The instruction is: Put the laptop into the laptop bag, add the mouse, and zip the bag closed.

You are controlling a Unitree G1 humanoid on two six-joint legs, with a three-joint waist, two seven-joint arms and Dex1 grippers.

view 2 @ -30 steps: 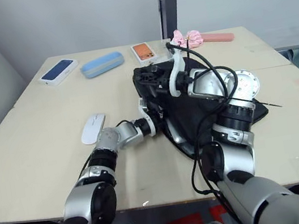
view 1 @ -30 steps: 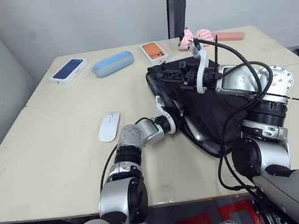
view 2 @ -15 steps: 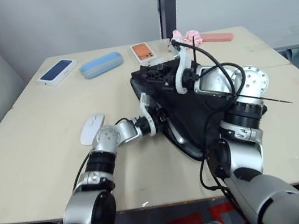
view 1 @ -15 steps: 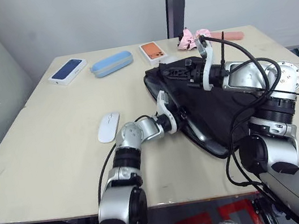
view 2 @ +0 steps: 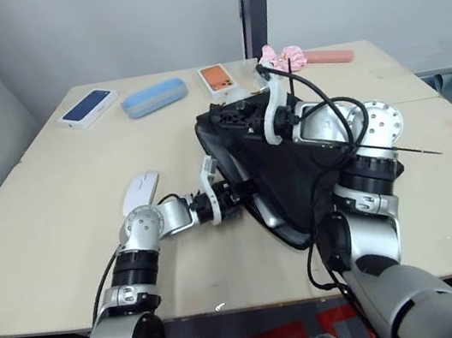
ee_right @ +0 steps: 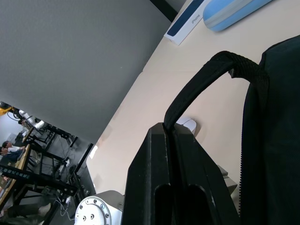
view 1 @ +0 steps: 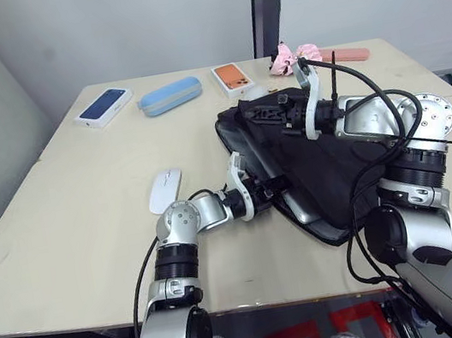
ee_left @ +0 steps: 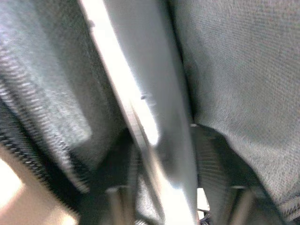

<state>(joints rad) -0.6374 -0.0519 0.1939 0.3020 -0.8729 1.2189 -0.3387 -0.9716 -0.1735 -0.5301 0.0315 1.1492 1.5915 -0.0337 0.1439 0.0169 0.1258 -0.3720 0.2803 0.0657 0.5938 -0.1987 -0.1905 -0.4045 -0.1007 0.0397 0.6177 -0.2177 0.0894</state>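
The laptop bag has stayed roughly in place, right of the table's middle. Its strap is kept pinched by the right gripper. The laptop is seen inside the bag, at the left gripper, whose grip cannot be told. The mouse is not yet packed.

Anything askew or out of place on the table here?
The laptop bag lies skewed, its mouth pulled up by a handle pinched in the right gripper; the laptop's edge pokes from the opening. The mouse sits outside.

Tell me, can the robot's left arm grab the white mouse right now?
Probably not yet. The left pincer is busy at the bag, with the laptop edge between its fingers. The mouse lies bare on the table beside that arm, so once it lets go, nothing blocks it.
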